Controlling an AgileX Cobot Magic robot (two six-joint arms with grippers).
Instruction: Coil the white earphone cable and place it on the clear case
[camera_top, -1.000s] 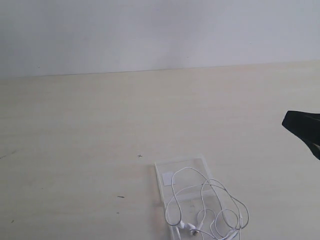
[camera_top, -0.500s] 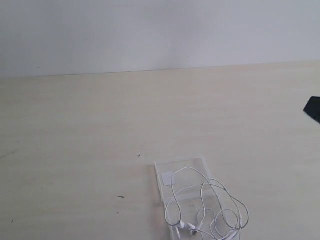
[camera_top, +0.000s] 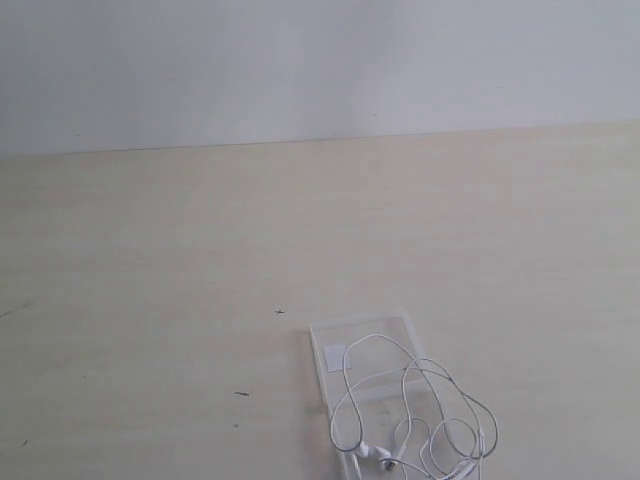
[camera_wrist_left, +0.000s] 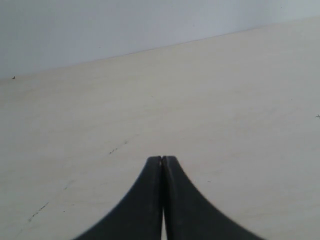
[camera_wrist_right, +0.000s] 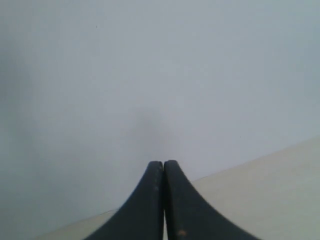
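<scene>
Left wrist view first: the left gripper (camera_wrist_left: 163, 165) has its black jaws pressed together, holding nothing, above the bare pale table (camera_wrist_left: 225, 100). In the exterior view neither arm shows. The clear case (camera_top: 390, 328) lies flat at the near edge, right of centre, with a white sticker (camera_top: 333, 352) by its far left corner. The white earphone cable (camera_top: 404, 390) sits on it in loose loops that spill past its right side, the earbuds (camera_top: 385, 462) nearest. The right gripper (camera_wrist_right: 163, 167), jaws together and empty, faces the grey wall (camera_wrist_right: 150, 75).
</scene>
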